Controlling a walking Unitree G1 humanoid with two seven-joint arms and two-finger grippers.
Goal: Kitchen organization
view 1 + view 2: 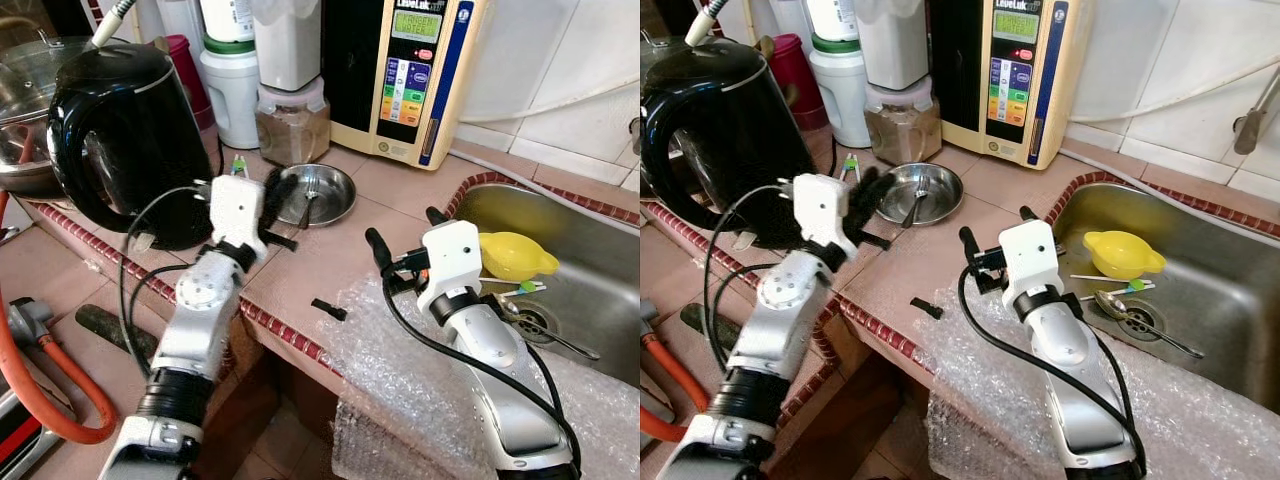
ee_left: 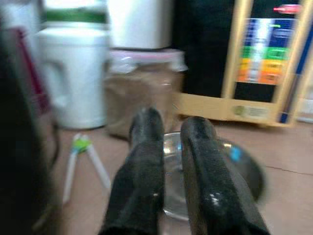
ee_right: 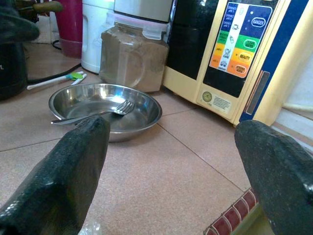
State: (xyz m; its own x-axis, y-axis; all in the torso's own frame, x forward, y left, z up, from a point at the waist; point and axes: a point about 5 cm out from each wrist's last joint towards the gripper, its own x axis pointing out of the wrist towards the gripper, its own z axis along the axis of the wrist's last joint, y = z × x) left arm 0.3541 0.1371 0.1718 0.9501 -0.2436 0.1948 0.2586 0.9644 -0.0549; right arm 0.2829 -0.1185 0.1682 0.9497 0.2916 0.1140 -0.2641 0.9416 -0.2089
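Tiled kitchen tabletop (image 1: 330, 250): left tool (image 1: 277, 192) clenched, empty, at round steel bowl (image 1: 322, 193) holding fork (image 3: 93, 114); right tool (image 1: 405, 240) released nearby.

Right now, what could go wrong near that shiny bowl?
The left gripper, fingers nearly shut, sits right at the bowl rim, so it might knock the bowl and flip the fork out. The black kettle stands close beside the left arm, and the arm's cable could snag or bump it. The right gripper is open near the sink edge and could slip in.
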